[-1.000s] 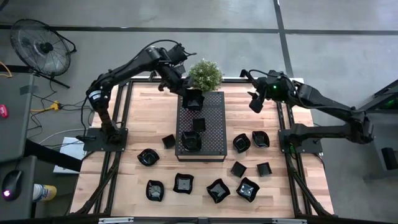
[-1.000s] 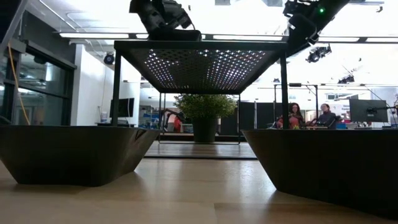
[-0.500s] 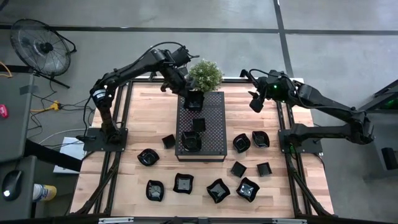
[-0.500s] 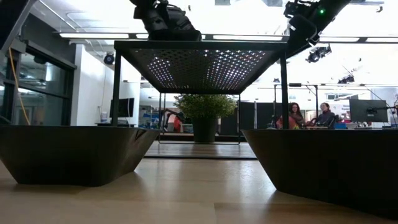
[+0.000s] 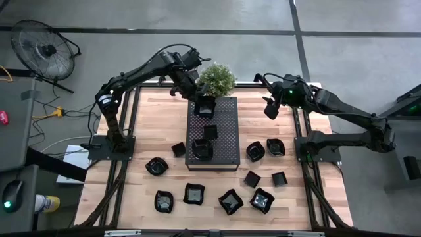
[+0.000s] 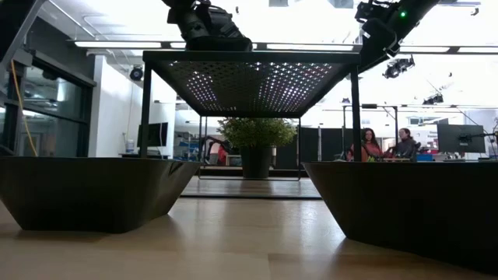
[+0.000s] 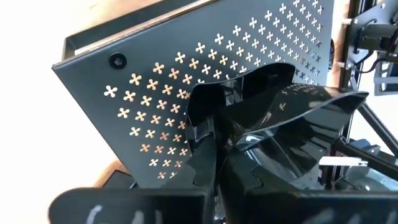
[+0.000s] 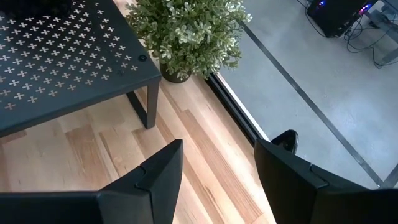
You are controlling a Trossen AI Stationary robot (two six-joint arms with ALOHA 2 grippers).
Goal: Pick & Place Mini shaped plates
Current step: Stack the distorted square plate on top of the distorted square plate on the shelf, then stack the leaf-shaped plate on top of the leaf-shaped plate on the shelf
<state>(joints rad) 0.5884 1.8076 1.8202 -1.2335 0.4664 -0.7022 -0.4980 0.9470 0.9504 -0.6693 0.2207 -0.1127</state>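
My left gripper (image 5: pixel 195 97) is shut on a glossy black wavy-rimmed mini plate (image 5: pixel 205 105) over the far end of the black perforated tray (image 5: pixel 225 135). In the low view it sits just above the tray top (image 6: pixel 249 56). Two more mini plates (image 5: pixel 210 131) (image 5: pixel 200 149) rest on the tray. Several others lie on the wooden table around it, such as one on the left (image 5: pixel 156 166) and one near the front (image 5: pixel 231 201). My right gripper (image 5: pixel 268 110) hangs open over the table's far right corner, with nothing between its fingers (image 8: pixel 158 171). My left gripper pinches the plate's rim (image 7: pixel 208 118) on the side toward the table's far left, between its two fingers. The fingers slant down from the far left. The plate sits roughly level over the tray's far end; whether its bottom rests on the tray I cannot tell.
A potted green plant (image 5: pixel 217 79) stands just beyond the tray's far edge, close to my left gripper. In the low view two plates (image 6: pixel 85 194) (image 6: pixel 412 214) loom near the camera. A fan (image 5: pixel 45 49) stands on the floor at the far left.
My left gripper has sunk a little with the plate, toward the tray's far end, and has kept shut on it. The plate has stayed level.
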